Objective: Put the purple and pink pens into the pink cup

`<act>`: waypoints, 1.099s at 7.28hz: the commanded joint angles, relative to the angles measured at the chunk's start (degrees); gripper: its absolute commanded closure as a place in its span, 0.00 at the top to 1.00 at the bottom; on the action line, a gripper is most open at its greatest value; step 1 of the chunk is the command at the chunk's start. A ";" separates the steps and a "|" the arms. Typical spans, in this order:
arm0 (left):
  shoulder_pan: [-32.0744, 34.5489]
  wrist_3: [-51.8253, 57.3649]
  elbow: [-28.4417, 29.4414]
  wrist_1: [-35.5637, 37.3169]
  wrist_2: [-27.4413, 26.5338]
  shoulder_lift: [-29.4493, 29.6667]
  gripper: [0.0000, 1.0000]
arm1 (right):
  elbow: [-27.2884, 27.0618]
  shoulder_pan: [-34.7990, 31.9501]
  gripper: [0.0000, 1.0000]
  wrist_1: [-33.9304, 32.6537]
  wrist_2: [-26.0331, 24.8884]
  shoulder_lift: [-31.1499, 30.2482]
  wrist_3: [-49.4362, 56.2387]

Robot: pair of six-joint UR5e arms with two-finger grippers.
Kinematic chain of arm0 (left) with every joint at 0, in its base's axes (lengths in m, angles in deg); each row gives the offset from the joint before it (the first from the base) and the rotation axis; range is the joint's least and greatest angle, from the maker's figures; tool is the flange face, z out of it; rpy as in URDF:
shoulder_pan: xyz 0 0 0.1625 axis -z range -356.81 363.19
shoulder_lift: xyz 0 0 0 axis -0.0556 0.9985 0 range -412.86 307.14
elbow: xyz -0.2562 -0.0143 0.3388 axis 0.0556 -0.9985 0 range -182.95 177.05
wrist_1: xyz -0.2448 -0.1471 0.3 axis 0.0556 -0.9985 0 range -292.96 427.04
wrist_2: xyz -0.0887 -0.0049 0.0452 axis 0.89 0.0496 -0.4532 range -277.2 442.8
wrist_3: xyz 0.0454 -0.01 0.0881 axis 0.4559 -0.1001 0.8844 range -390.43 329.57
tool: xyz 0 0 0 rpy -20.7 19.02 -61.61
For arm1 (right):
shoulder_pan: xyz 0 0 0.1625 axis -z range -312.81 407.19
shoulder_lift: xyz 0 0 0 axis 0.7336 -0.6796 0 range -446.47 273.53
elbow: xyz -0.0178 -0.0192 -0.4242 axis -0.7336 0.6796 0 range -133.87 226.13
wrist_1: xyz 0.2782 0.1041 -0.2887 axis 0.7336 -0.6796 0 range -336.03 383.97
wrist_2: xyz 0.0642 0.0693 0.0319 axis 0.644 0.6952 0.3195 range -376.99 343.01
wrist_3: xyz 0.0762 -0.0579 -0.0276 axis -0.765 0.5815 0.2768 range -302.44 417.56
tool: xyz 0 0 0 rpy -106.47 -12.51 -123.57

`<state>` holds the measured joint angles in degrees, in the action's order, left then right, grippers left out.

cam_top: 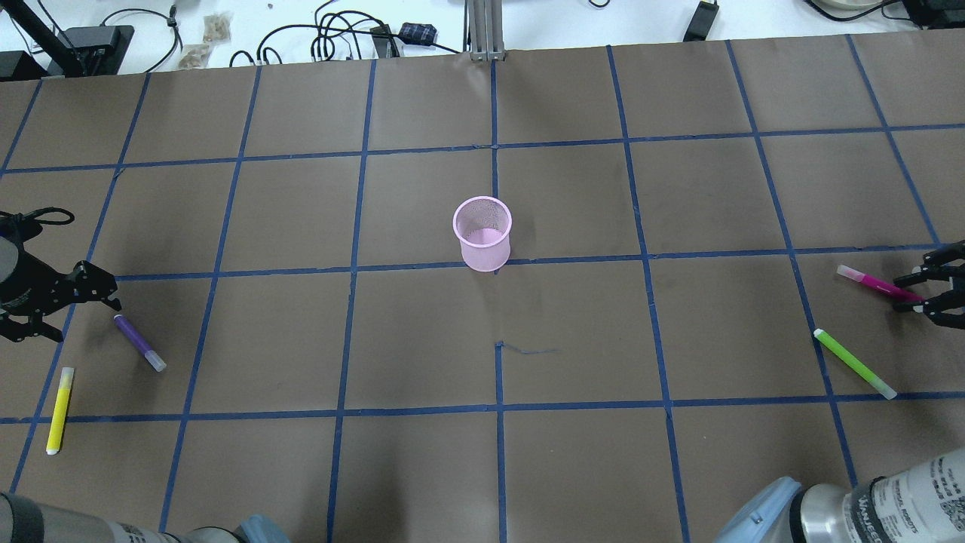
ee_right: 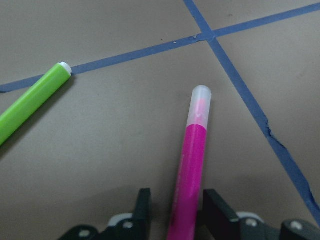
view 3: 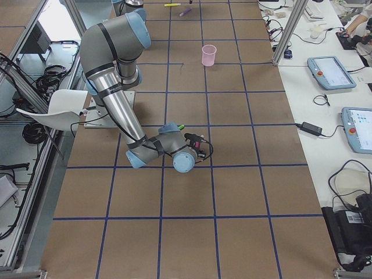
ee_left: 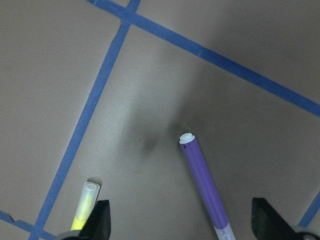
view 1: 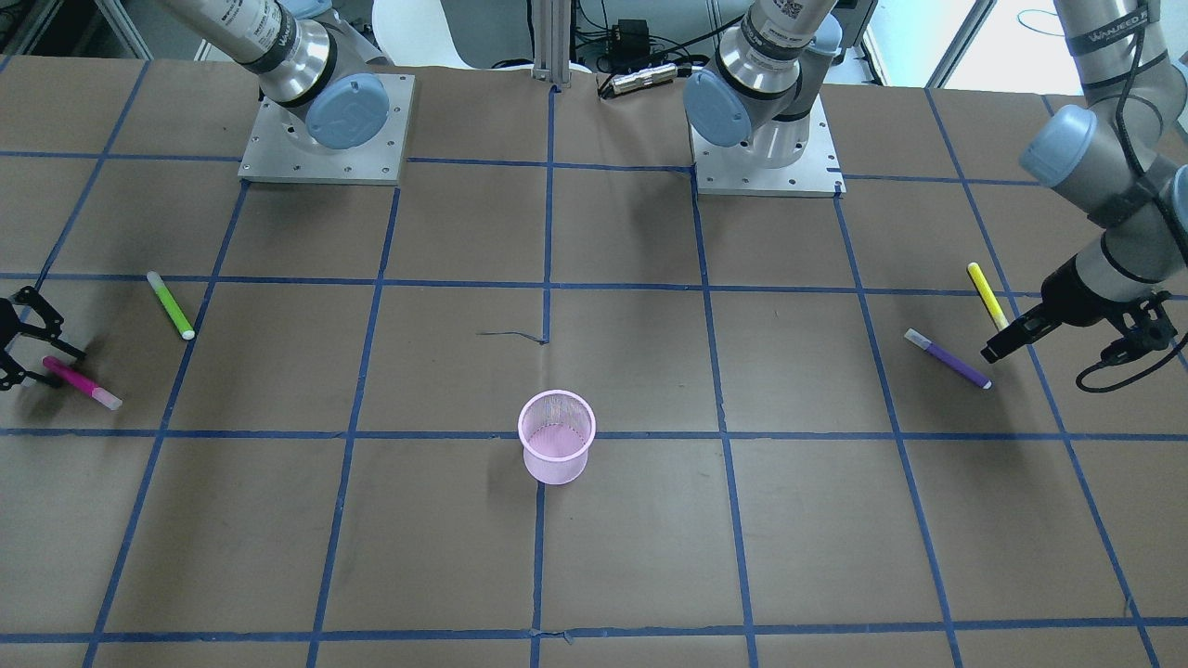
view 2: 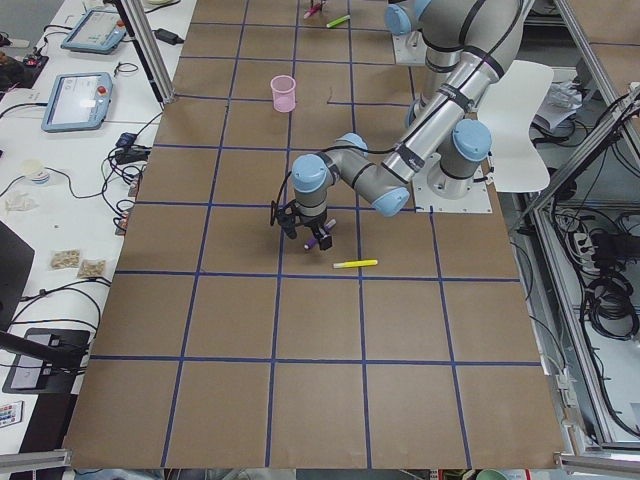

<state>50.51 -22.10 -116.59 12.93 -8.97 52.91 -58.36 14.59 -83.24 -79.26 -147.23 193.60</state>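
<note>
The pink mesh cup (cam_top: 482,234) stands upright mid-table, also in the front view (view 1: 556,436). The purple pen (cam_top: 139,343) lies flat at the table's left. My left gripper (cam_top: 75,317) hovers over its end, open wide. In the left wrist view the purple pen (ee_left: 205,187) lies between the fingers, nearer the right one. The pink pen (cam_top: 871,281) lies flat at the table's right. My right gripper (cam_top: 916,296) is low and open, straddling its end. In the right wrist view the pink pen (ee_right: 192,165) runs between the close-set fingers (ee_right: 142,210).
A yellow pen (cam_top: 59,409) lies beside the left gripper, just outside its left finger (ee_left: 100,220). A green pen (cam_top: 854,363) lies close to the pink pen, also in the right wrist view (ee_right: 30,105). Both arm bases (view 1: 325,130) stand at the robot's table edge.
</note>
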 commanded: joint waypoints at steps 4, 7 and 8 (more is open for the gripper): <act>0.23 -7.27 2.63 3.66 2.83 3.39 1.00 | 0.69 -0.01 0.13 0.77 0.92 -2.77 -0.95; 0.49 -11.23 1.23 3.31 2.57 5.14 1.00 | 0.60 -3.23 0.10 1.38 2.76 -11.11 -1.13; 0.84 -11.23 0.70 3.66 2.13 5.24 1.00 | 0.60 -6.48 0.10 1.38 1.90 -15.84 -1.48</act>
<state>51.00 -33.04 -115.16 16.33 -6.45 57.73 -57.75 11.39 -81.90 -76.99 -158.06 192.42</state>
